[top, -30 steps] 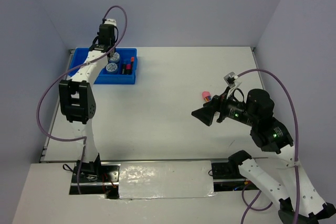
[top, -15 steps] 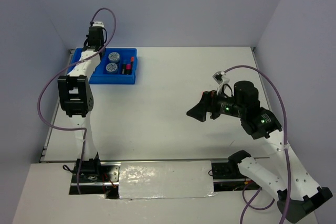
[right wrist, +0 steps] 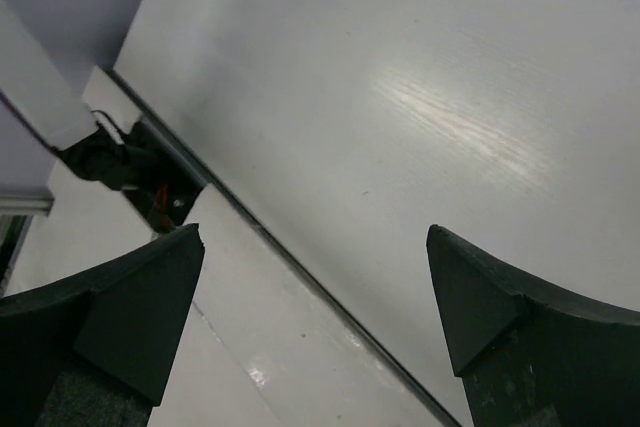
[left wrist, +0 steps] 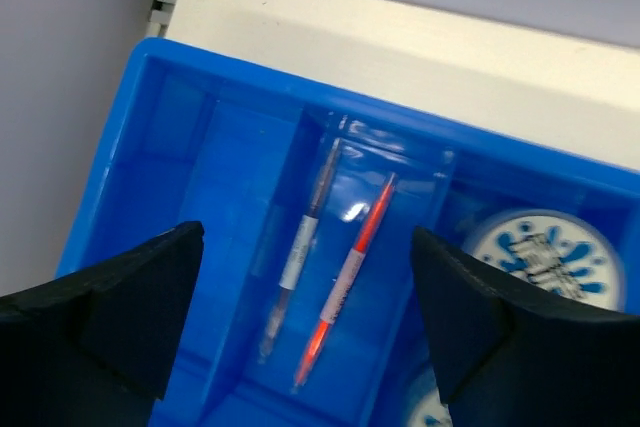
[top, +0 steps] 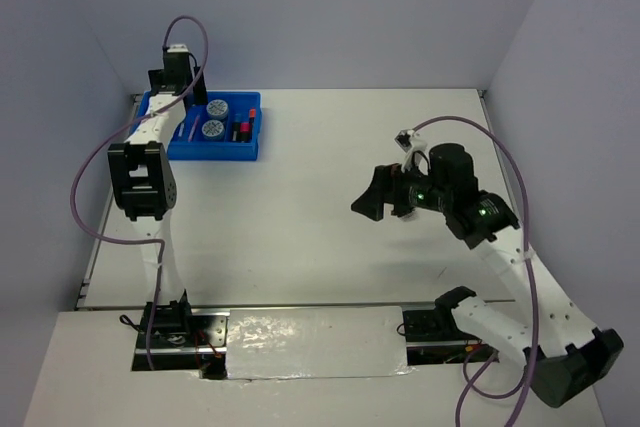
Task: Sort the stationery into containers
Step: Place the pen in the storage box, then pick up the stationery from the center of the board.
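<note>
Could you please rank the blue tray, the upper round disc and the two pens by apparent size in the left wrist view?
1. Blue rectangular plastic tray
2. Round blue-white disc, by area
3. Thin silver pen and thin orange pen: alike

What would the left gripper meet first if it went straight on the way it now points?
Probably the silver pen and the orange pen, lying side by side in one compartment of the blue tray. The open left gripper frames both; which is nearer I cannot tell.
</note>
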